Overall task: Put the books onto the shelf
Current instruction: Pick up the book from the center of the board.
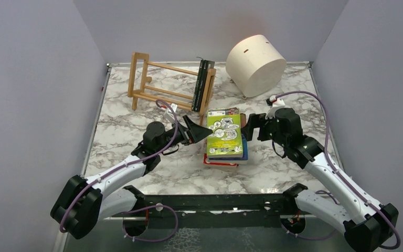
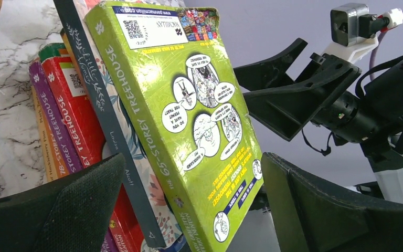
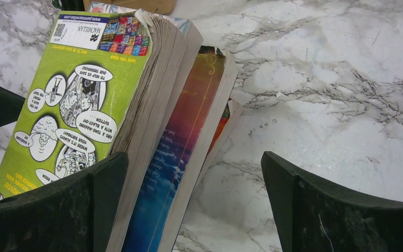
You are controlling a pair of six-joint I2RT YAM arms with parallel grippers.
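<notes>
Several books (image 1: 224, 137) lie stacked mid-table, topped by a lime green book (image 1: 224, 132). Two dark books (image 1: 203, 86) lean upright at the right end of the light-wood shelf (image 1: 155, 84). My left gripper (image 1: 204, 134) is open at the stack's left side. In the left wrist view the lime book's (image 2: 189, 121) spine corner lies between the spread fingers (image 2: 68, 210), above red, purple and dark spines. My right gripper (image 1: 247, 126) is open at the stack's right side. In the right wrist view the page edges and a blue-purple book (image 3: 176, 157) lie between its fingers (image 3: 336, 210).
A cream cylindrical drum (image 1: 255, 64) lies on its side at the back right, behind the right arm. The shelf stands at the back left of the marble table (image 1: 136, 131). Purple walls close in both sides and the back.
</notes>
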